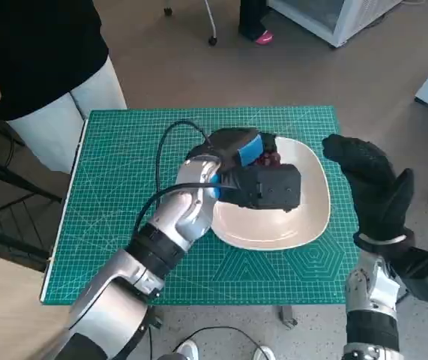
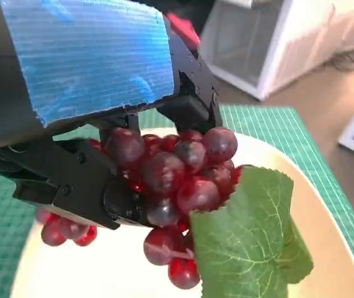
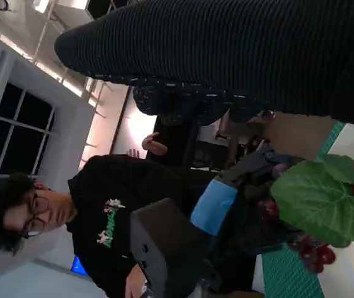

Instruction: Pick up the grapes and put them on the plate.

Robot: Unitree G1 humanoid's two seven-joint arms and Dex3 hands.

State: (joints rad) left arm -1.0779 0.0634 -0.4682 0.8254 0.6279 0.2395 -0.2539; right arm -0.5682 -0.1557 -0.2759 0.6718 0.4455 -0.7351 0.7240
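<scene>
In the head view, a green cutting mat (image 1: 124, 187) covers the small table, and a cream plate (image 1: 303, 217) lies right of centre in the frame. The left hand (image 1: 255, 169), black with blue tape, is stretched over the plate's upper left part. Dark red grapes (image 1: 272, 157) peep out just beyond it, above the plate. The right hand (image 1: 371, 184) in its knitted glove stands raised at the right edge of the mat, beside the plate, fingers upward and holding nothing. A person in a black top (image 1: 34, 45) stands at the upper left corner of the frame.

In the left wrist view, the taped back fills the upper left and the black fingers (image 2: 71, 180) close around the bunch of grapes, gripping it at mid-frame. A green leaf (image 2: 245, 242) hangs from the bunch at the lower right. The plate's pale surface lies under the fruit; whether the lowest grapes touch it is hard to tell.

In the right wrist view, the glove is a dark band along the top. The leaf and a few grapes show at the right edge over the plate, with the taped hand at centre. A person in a black top sits at the lower left.
</scene>
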